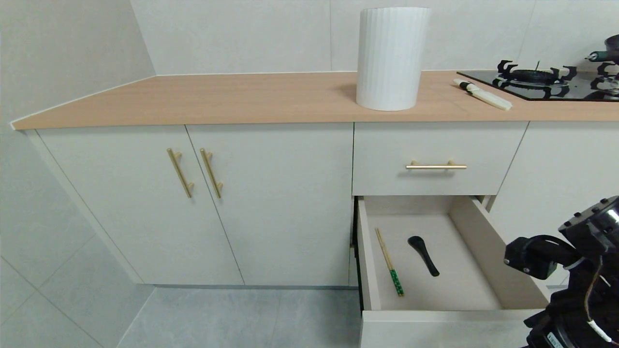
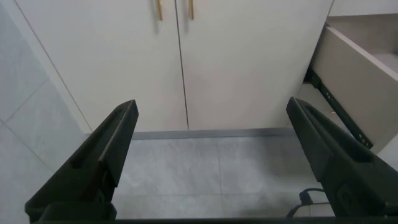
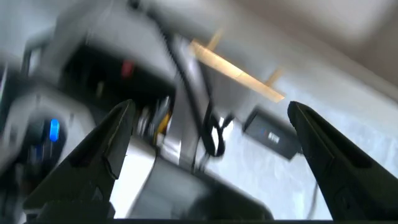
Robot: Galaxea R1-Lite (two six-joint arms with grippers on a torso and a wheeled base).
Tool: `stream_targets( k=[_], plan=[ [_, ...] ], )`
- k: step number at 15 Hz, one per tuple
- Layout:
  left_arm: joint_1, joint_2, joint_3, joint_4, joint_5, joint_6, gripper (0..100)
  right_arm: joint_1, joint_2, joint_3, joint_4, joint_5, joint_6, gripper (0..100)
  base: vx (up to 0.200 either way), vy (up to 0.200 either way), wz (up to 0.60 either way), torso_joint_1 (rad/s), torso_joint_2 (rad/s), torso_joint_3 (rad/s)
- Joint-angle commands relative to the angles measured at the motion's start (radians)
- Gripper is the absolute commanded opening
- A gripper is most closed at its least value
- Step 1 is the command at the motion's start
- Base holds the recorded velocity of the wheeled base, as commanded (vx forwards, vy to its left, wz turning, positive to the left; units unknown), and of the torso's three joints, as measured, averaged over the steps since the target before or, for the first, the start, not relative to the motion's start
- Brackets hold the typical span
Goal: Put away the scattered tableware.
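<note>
Chopsticks of green-tipped wood and a black spoon lie stowed in the open beige drawer, leaving left gripper and right gripper spread wide, empty.

Right arm folded low just right of the open drawer, right gripper jaws spread, empty; left gripper low, left of that drawer, jaws wide, empty.

A tall white ribbed cylindrical container stands on the light wooden surface, right of centre. At the far right a black glass gas hob is set into it. Below left, two pale cabinet doors carry slim brass bar handles.
</note>
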Motion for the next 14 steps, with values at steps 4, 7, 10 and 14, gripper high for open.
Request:
stream_targets(
  k=[4,7,10,14],
  plan=[
    [0.000,0.000,0.000,0.000,0.000,0.000,100,0.013,0.177,-0.002,0.028,0.026,-0.044,100,0.000,0.000,0.00,0.000,0.00,0.000],
    [0.000,0.000,0.000,0.000,0.000,0.000,100,0.011,0.257,-0.011,0.017,0.019,-0.020,100,0.000,0.000,0.00,0.000,0.00,0.000],
    [0.000,0.000,0.000,0.000,0.000,0.000,100,0.010,0.303,-0.074,0.017,0.008,0.121,100,0.000,0.000,0.00,0.000,0.00,0.000],
    [0.000,0.000,0.000,0.000,0.000,0.000,100,0.007,0.378,-0.126,0.017,-0.093,0.240,100,0.000,0.000,0.00,0.000,0.00,0.000]
  ],
)
